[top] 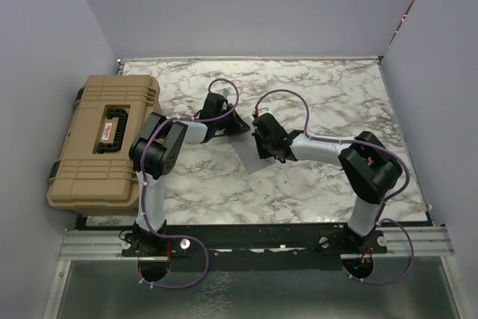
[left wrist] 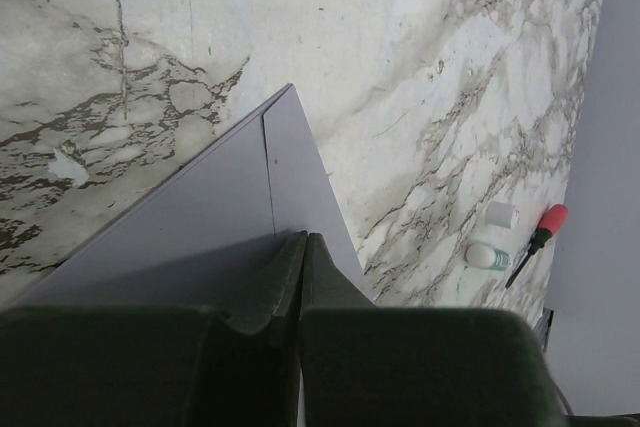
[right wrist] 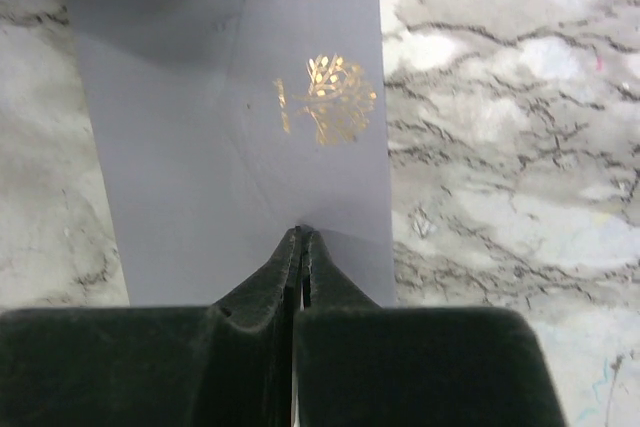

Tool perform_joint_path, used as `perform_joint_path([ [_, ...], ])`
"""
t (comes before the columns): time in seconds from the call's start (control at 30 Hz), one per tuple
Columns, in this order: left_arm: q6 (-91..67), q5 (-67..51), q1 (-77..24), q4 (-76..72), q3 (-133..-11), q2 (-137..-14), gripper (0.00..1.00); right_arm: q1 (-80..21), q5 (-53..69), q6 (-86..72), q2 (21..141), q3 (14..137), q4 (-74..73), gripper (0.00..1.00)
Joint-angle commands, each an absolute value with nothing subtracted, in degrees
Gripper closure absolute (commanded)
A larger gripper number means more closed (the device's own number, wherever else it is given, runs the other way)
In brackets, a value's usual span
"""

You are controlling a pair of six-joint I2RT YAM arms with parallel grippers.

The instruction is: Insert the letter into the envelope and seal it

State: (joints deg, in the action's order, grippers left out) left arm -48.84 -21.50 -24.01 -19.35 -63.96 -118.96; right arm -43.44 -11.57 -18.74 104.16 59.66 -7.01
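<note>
Closest to the lens, the left gripper [left wrist: 303, 243] has its jaws pressed together, tips resting on one end of the grey envelope [left wrist: 190, 237]. The envelope lies flat on the marble table [top: 321, 95] between the two arms. Further right, the right gripper [right wrist: 300, 239], jaws likewise together and holding nothing, bears down on the face stamped with a gold emblem [right wrist: 325, 99]. The letter shows nowhere, so it is probably already inside. Sealing looks to be the step in hand. The next move calls for firm pressure along the flap while the other arm pins the envelope.
</note>
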Motion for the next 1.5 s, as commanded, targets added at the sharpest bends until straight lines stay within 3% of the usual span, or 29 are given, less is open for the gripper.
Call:
perform_joint_path([
  [0.0,-44.75,-16.37,-22.76,-8.67,-62.44,-122.46,1.0,-43.73,-12.96,-18.37,102.09,57.26,-16.6,0.99],
  [0.07,-44.42,-18.7,-22.77,-8.71,-63.98,-121.47,0.99,-43.81,-13.06,-18.83,100.57,58.49,-16.53,0.99],
  [0.23,-50.03,-24.44,-21.53,-19.87,-62.79,-117.68,0.86,-43.74,-13.02,-19.27,101.42,64.57,-16.83,0.99],
  [0.7,-50.36,-27.15,-20.17,-32.64,-61.82,-117.49,0.79,-43.7,-13.82,-19.04,110.67,75.64,-15.34,0.99],
  [0.93,-50.35,-20.88,-19.91,-31.82,-61.51,-119.36,0.99,-43.75,-19.48,-19.91,114.12,78.76,-12.06,0.99],
  [1.47,-47.84,-16.94,-19.78,-20.25,-62.02,-123.01,1.0,-42.8,-21.17,-21.11,126.21,90.23,-12.21,0.97],
])
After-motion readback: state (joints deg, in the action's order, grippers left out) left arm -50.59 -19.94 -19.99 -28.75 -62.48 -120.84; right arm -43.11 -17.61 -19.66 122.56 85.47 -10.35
